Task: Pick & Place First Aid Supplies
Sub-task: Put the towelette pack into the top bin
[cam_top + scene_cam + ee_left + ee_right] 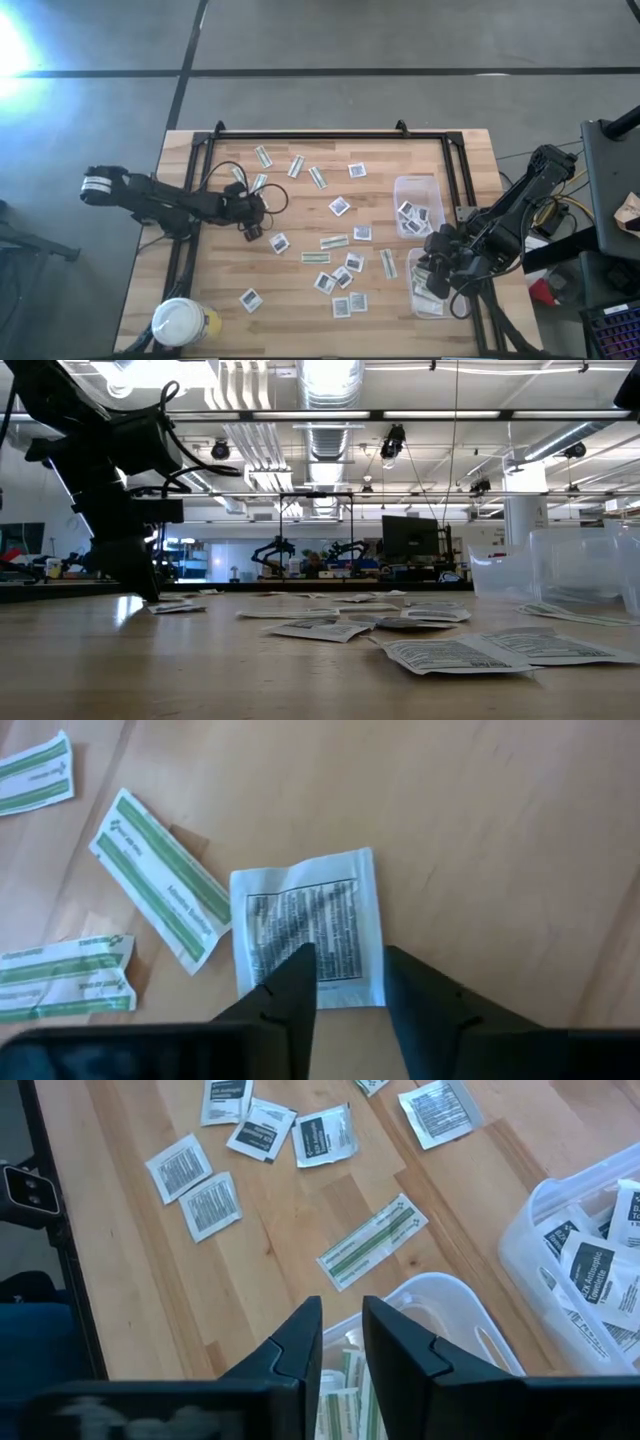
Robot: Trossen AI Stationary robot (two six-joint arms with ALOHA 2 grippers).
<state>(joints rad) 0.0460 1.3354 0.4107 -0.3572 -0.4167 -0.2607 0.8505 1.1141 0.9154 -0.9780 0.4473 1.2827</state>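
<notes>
Many small flat packets lie scattered on the wooden table: white squares with dark print (340,206) and pale green-and-white strips (318,177). My left gripper (252,226) is low at the table's left-middle, open. In its wrist view its fingers (300,982) stand over the near edge of one white square packet (305,920) lying flat, with green strips (160,890) beside it. My right gripper (436,262) is open by a narrow gap and empty. It hovers over the near clear tub (440,1295), which holds strips. My left gripper points down at the white square packet, one fingertip (300,970) over its near edge (345,988) and the other just past its corner. I cannot tell whether the fingertips touch the packet. The packet lies flat on the table.
Two clear tubs stand at the right: the far one (415,185) holds white packets, the near one (428,305) strips. A white-lidded round jar (180,322) stands at the near left corner. A dark metal frame (330,135) runs along the table's far edge and sides.
</notes>
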